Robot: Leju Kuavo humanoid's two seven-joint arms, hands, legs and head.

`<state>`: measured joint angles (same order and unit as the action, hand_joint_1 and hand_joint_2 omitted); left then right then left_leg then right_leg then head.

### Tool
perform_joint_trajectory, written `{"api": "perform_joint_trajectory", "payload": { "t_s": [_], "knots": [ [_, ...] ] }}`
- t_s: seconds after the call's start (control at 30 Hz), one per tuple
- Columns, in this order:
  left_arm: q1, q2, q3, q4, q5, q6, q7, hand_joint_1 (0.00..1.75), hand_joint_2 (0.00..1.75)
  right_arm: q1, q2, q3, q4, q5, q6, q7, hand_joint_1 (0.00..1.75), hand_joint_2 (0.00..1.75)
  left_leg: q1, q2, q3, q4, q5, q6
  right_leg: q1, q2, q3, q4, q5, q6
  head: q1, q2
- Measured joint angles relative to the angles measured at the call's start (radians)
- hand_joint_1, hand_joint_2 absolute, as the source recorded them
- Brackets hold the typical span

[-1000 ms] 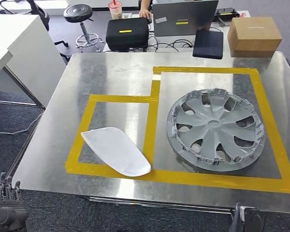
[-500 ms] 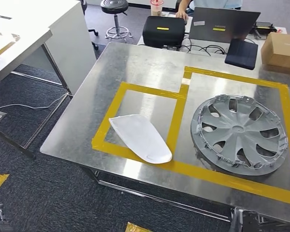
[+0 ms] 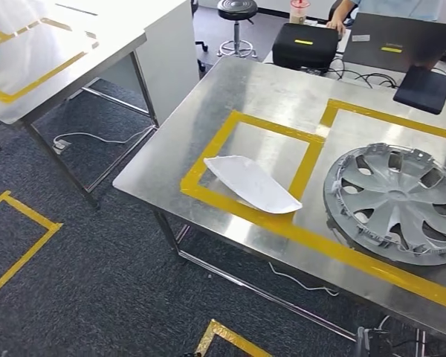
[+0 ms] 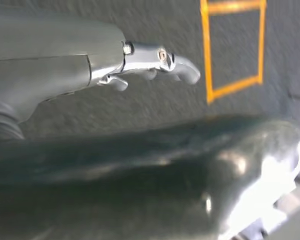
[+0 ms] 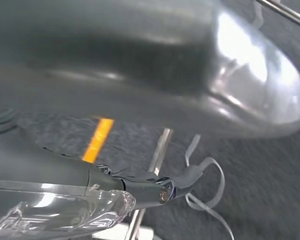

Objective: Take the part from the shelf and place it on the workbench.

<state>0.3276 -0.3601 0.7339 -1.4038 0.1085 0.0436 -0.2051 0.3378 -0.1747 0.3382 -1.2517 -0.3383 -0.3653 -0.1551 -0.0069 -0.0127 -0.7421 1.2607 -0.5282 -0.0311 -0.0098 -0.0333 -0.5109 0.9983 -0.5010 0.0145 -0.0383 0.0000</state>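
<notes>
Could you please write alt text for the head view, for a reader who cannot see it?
A steel workbench marked with yellow tape holds a white curved part in the smaller taped box and a grey wheel cover in the larger. Behind stand a black case, a laptop and a stool.

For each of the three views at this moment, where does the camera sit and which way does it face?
Head view: high on the robot, looking forward and down at the steel workbench with its white part and wheel cover.
Left wrist view: behind the left hand, facing the dark carpet with its yellow tape square.
Right wrist view: behind the right hand, facing carpet, a grey cable and a clear plastic piece.
Shared: all three show the dark carpet with yellow floor tape.
</notes>
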Motion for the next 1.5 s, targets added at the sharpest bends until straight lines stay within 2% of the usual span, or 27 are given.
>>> {"api": "perform_joint_trajectory", "payload": {
  "t_s": [0.07, 0.13, 0.2, 0.23, 0.3, 0.37, 0.43, 0.47, 0.5, 0.53, 0.57, 0.63, 0.7, 0.73, 0.8, 0.83, 0.9, 0.97, 1.03, 1.1, 1.17, 1.23, 1.3, 1.33, 1.4, 1.47, 1.5],
  "knots": [
    [-0.002, 0.0, 0.009, 0.021, -0.036, -0.002, 0.004, 0.0, 0.0, -0.003, 0.0, 0.0, 0.023, 0.003, 0.016, 0.001, 0.0, 0.0, 0.017, 0.006, 0.039, 0.014, 0.034, -0.013, -0.005, -0.031, -0.021, 0.002, 0.018, 0.01, -0.001, 0.0],
    [-0.007, 0.0, 0.02, 0.043, -0.097, -0.007, 0.007, 0.0, 0.0, -0.008, 0.0, 0.0, 0.054, 0.011, 0.028, 0.0, 0.0, 0.0, 0.027, 0.04, 0.147, -0.103, 0.073, -0.024, -0.01, -0.059, -0.037, 0.002, 0.033, 0.023, -0.003, 0.0],
    [-0.018, 0.0, 0.031, 0.07, -0.186, -0.017, 0.006, 0.0, 0.0, -0.014, 0.001, 0.0, 0.09, 0.023, 0.034, 0.006, 0.0, 0.0, 0.024, 0.079, 0.242, -0.237, 0.063, -0.021, -0.011, -0.084, -0.043, 0.004, 0.045, 0.039, -0.007, 0.0],
    [-0.023, 0.001, 0.039, 0.085, -0.24, -0.025, 0.005, 0.0, 0.0, -0.018, 0.002, 0.0, 0.109, 0.029, 0.035, 0.011, 0.0, 0.0, 0.019, 0.086, 0.262, -0.276, 0.052, -0.015, -0.012, -0.095, -0.046, 0.005, 0.051, 0.047, -0.01, 0.0],
    [-0.026, 0.001, 0.057, 0.12, -0.355, -0.047, 0.004, 0.0, 0.0, -0.028, 0.007, 0.003, 0.148, 0.042, 0.036, 0.025, 0.0, 0.0, 0.015, 0.067, 0.253, -0.297, 0.046, 0.005, -0.016, -0.111, -0.052, 0.006, 0.061, 0.062, -0.009, 0.0],
    [-0.025, -0.001, 0.071, 0.153, -0.456, -0.075, 0.006, 0.0, 0.0, -0.03, 0.012, 0.008, 0.183, 0.052, 0.037, 0.038, 0.0, 0.0, 0.012, 0.046, 0.235, -0.3, 0.057, 0.026, -0.021, -0.069, -0.067, 0.036, 0.021, 0.069, -0.008, 0.0],
    [-0.025, -0.003, 0.079, 0.182, -0.555, -0.117, 0.02, 0.0, 0.0, -0.026, 0.013, 0.013, 0.214, 0.058, 0.038, 0.057, 0.0, 0.0, 0.007, 0.022, 0.212, -0.301, 0.075, 0.042, -0.016, 0.002, -0.099, 0.142, -0.073, 0.066, -0.005, 0.0],
    [-0.025, -0.004, 0.081, 0.198, -0.61, -0.146, 0.032, 0.0, 0.0, -0.025, 0.014, 0.015, 0.229, 0.062, 0.038, 0.068, 0.0, 0.0, 0.001, 0.008, 0.199, -0.301, 0.085, 0.048, -0.01, 0.021, -0.118, 0.209, -0.113, 0.061, -0.004, 0.0],
    [-0.023, -0.004, 0.083, 0.215, -0.663, -0.176, 0.045, 0.0, 0.0, -0.026, 0.014, 0.018, 0.245, 0.066, 0.038, 0.079, 0.0, 0.0, -0.005, -0.006, 0.186, -0.301, 0.095, 0.053, -0.003, 0.029, -0.13, 0.263, -0.13, 0.055, -0.004, 0.0],
    [-0.021, -0.004, 0.084, 0.235, -0.703, -0.204, 0.056, 0.0, 0.0, -0.029, 0.014, 0.023, 0.26, 0.07, 0.038, 0.09, 0.0, 0.0, -0.011, -0.019, 0.174, -0.3, 0.106, 0.056, 0.004, 0.032, -0.129, 0.287, -0.123, 0.047, -0.004, 0.0],
    [-0.02, -0.005, 0.085, 0.257, -0.732, -0.231, 0.062, 0.0, 0.0, -0.033, 0.014, 0.029, 0.275, 0.075, 0.038, 0.1, 0.0, 0.0, -0.016, -0.032, 0.162, -0.3, 0.116, 0.058, 0.011, 0.035, -0.111, 0.277, -0.098, 0.038, -0.004, 0.0],
    [-0.017, -0.006, 0.082, 0.296, -0.769, -0.282, 0.066, 0.0, 0.0, -0.04, 0.014, 0.044, 0.298, 0.087, 0.041, 0.12, 0.0, 0.0, -0.023, -0.058, 0.143, -0.298, 0.137, 0.06, 0.023, 0.066, -0.027, 0.158, -0.044, 0.016, -0.004, 0.0],
    [-0.015, -0.005, 0.072, 0.324, -0.807, -0.331, 0.06, 0.0, 0.0, -0.048, 0.014, 0.064, 0.315, 0.096, 0.046, 0.134, 0.0, 0.0, -0.028, -0.082, 0.129, -0.295, 0.154, 0.058, 0.025, 0.109, 0.06, 0.019, -0.04, 0.003, -0.005, 0.0],
    [-0.015, -0.004, 0.068, 0.335, -0.822, -0.348, 0.056, 0.0, 0.0, -0.053, 0.013, 0.076, 0.322, 0.097, 0.048, 0.138, 0.0, 0.0, -0.03, -0.092, 0.125, -0.294, 0.162, 0.055, 0.026, 0.12, 0.08, -0.019, -0.049, -0.001, -0.005, 0.0],
    [-0.013, -0.001, 0.064, 0.352, -0.844, -0.37, 0.05, 0.0, 0.0, -0.063, 0.014, 0.098, 0.332, 0.096, 0.048, 0.146, 0.0, 0.0, -0.03, -0.112, 0.118, -0.294, 0.176, 0.047, 0.024, 0.099, 0.08, -0.036, -0.049, -0.005, -0.004, 0.0],
    [-0.01, -0.001, 0.065, 0.357, -0.852, -0.377, 0.049, 0.0, 0.0, -0.066, 0.013, 0.108, 0.334, 0.094, 0.048, 0.15, 0.0, 0.0, -0.03, -0.106, 0.113, -0.288, 0.171, 0.041, 0.022, 0.086, 0.078, -0.039, -0.043, -0.01, -0.005, 0.0],
    [-0.008, 0.001, 0.065, 0.365, -0.878, -0.394, 0.049, 0.0, 0.0, -0.07, 0.013, 0.126, 0.337, 0.091, 0.046, 0.157, 0.0, 0.0, -0.026, -0.06, 0.085, -0.224, 0.113, 0.026, 0.016, 0.056, 0.071, -0.043, -0.029, -0.017, -0.012, 0.0],
    [-0.014, 0.004, 0.065, 0.374, -0.918, -0.411, 0.049, 0.0, 0.0, -0.073, 0.011, 0.147, 0.346, 0.089, 0.045, 0.164, 0.0, 0.0, -0.013, -0.011, 0.034, -0.091, 0.023, 0.007, 0.014, 0.024, 0.062, -0.043, -0.022, -0.018, -0.019, 0.0],
    [-0.02, 0.007, 0.066, 0.39, -0.964, -0.421, 0.05, 0.0, 0.0, -0.081, 0.006, 0.176, 0.362, 0.083, 0.043, 0.167, 0.0, 0.0, 0.004, 0.002, 0.011, 0.001, -0.013, -0.01, 0.009, -0.01, 0.055, -0.042, -0.017, -0.011, -0.019, 0.0],
    [-0.022, 0.011, 0.068, 0.408, -1.024, -0.411, 0.05, 0.0, 0.0, -0.095, 0.001, 0.209, 0.378, 0.07, 0.037, 0.17, 0.0, 0.0, 0.019, 0.013, 0.064, -0.052, 0.023, -0.026, 0.001, -0.039, 0.053, -0.041, -0.015, -0.002, -0.019, 0.0],
    [-0.026, 0.014, 0.068, 0.424, -1.091, -0.384, 0.047, 0.0, 0.0, -0.108, -0.009, 0.244, 0.386, 0.052, 0.023, 0.181, 0.0, 0.0, 0.028, 0.06, 0.162, -0.196, 0.071, -0.038, -0.004, -0.062, 0.056, -0.038, -0.019, 0.014, -0.023, 0.0],
    [-0.034, 0.015, 0.067, 0.437, -1.144, -0.359, 0.043, 0.0, 0.0, -0.115, -0.023, 0.279, 0.387, 0.032, 0.006, 0.2, 0.0, 0.0, 0.027, 0.093, 0.212, -0.276, 0.084, -0.027, -0.002, -0.083, 0.063, -0.035, -0.024, 0.033, -0.024, 0.0],
    [-0.038, 0.017, 0.068, 0.447, -1.177, -0.34, 0.039, 0.0, 0.0, -0.122, -0.034, 0.31, 0.386, 0.013, -0.007, 0.212, 0.0, 0.0, 0.023, 0.077, 0.208, -0.282, 0.078, -0.003, -0.002, -0.104, 0.073, -0.036, -0.026, 0.047, -0.019, 0.0],
    [-0.038, 0.017, 0.069, 0.451, -1.189, -0.332, 0.035, 0.0, 0.0, -0.124, -0.04, 0.323, 0.382, 0.003, -0.015, 0.216, 0.0, 0.0, 0.022, 0.067, 0.204, -0.283, 0.077, 0.006, -0.005, -0.1, 0.075, -0.034, -0.032, 0.054, -0.018, 0.0],
    [-0.038, 0.017, 0.072, 0.454, -1.213, -0.326, 0.026, 0.0, 0.0, -0.126, -0.053, 0.35, 0.367, -0.02, -0.032, 0.226, 0.0, 0.0, 0.021, 0.044, 0.199, -0.284, 0.082, 0.023, -0.009, -0.051, 0.053, 0.018, -0.068, 0.061, -0.014, 0.0],
    [-0.043, 0.013, 0.073, 0.455, -1.235, -0.331, 0.021, 0.0, 0.0, -0.125, -0.068, 0.379, 0.352, -0.045, -0.053, 0.238, 0.0, 0.0, 0.016, 0.019, 0.192, -0.284, 0.086, 0.035, -0.009, 0.011, -0.015, 0.155, -0.135, 0.059, -0.01, 0.0],
    [-0.046, 0.011, 0.074, 0.455, -1.244, -0.333, 0.019, 0.0, 0.0, -0.124, -0.075, 0.394, 0.348, -0.057, -0.063, 0.242, 0.0, 0.0, 0.012, 0.004, 0.19, -0.284, 0.087, 0.039, -0.007, 0.025, -0.055, 0.23, -0.16, 0.056, -0.01, 0.0]
  ]
}}
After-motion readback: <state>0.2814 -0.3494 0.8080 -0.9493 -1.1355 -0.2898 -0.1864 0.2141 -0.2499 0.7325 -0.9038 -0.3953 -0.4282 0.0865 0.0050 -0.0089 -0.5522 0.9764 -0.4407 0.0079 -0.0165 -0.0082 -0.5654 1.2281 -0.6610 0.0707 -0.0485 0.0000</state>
